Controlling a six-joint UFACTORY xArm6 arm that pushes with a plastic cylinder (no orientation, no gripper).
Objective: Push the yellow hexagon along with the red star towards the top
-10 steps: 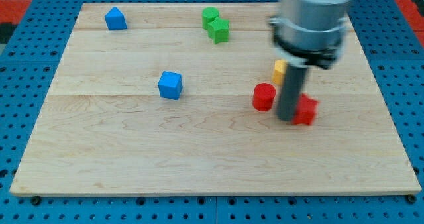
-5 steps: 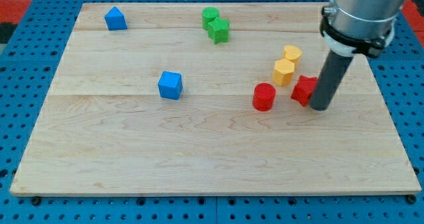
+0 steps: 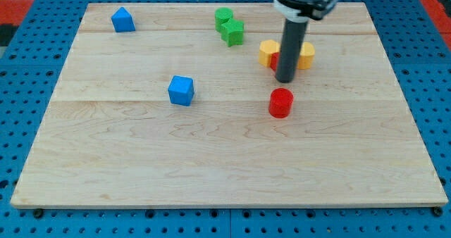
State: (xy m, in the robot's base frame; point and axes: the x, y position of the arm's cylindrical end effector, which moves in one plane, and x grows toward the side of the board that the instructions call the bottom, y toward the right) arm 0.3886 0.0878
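Now moving with my tip point(image 3: 285, 79) at the wooden board point(image 3: 141, 160), just below a yellow hexagon block point(image 3: 268, 53), a mostly hidden red block point(image 3: 275, 60) and another yellow block point(image 3: 306, 55); no gripper to judge. Below, well apart: red cylinder point(image 3: 280, 102).

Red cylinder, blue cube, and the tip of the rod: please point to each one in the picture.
red cylinder point(image 3: 280, 102), camera view, on its front side.
blue cube point(image 3: 180, 91), camera view, on its front face.
my tip point(image 3: 285, 79), camera view, at the rod's lower end.
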